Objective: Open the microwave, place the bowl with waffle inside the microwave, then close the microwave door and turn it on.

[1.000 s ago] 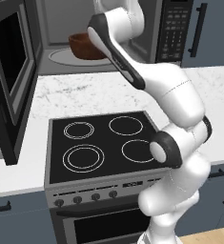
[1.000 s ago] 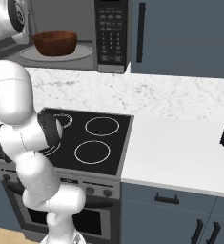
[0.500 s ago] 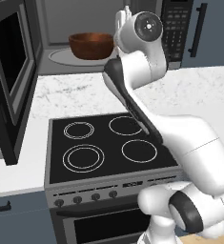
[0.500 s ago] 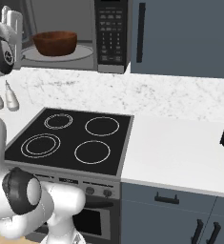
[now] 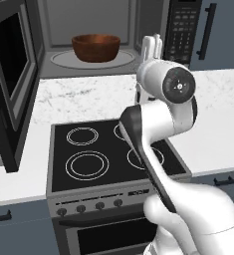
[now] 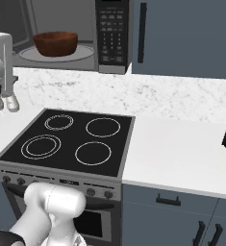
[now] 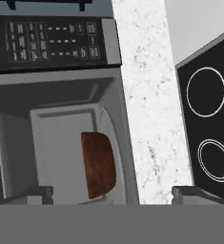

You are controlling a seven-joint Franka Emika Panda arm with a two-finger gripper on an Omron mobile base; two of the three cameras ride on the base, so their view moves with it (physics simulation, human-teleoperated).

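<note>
The glossy reddish-brown bowl [image 5: 95,47] sits upright on the glass turntable [image 5: 63,60] inside the microwave [image 6: 61,33], whose door [image 5: 11,74] stands open at left.

— What colour is the bowl [image 5: 95,47]?
— Shiny red-brown. The microwave [image 5: 103,30] is grey inside, black outside.
— And the stove [image 6: 69,141]?
— Black with white rings. The counter [image 6: 182,151] is white, speckled grey.

The stove [image 5: 113,154] and the open microwave [image 5: 88,37] are being viewed from the front, downward, from left and right by the base views. The microwave [image 7: 61,119] is being viewed nearer, rolled sideways, by the hand view.
</note>
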